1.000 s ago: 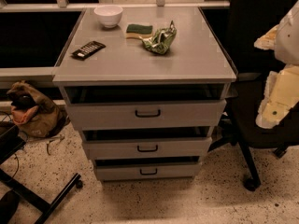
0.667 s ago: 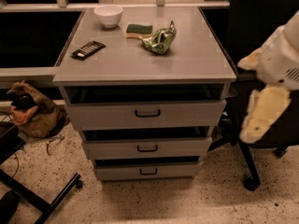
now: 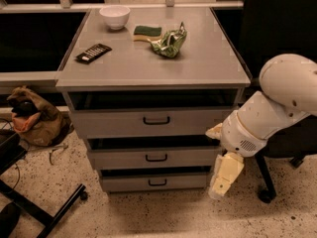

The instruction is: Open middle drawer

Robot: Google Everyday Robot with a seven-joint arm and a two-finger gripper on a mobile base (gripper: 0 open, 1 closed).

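Camera view: single view, cabinet seen from the front and above.
Middle drawer: second of three grey fronts, between the taller top drawer and the lowest one; black loop handle at centre.
Pincer: hangs pointing down, just beside the cabinet's right edge, level with the lower two drawers and well right of the handle; spread fully open.
Change: the arm has swung in from the right edge, lower and closer to the cabinet; the drawers have not shifted.
Bench: carries a bowl, sponge, foil bag and remote, all where they were.
Meaning for task: approach under way; handle not yet reached, pull not begun.
Next need: judged to be a leftward move to line up with the handle.
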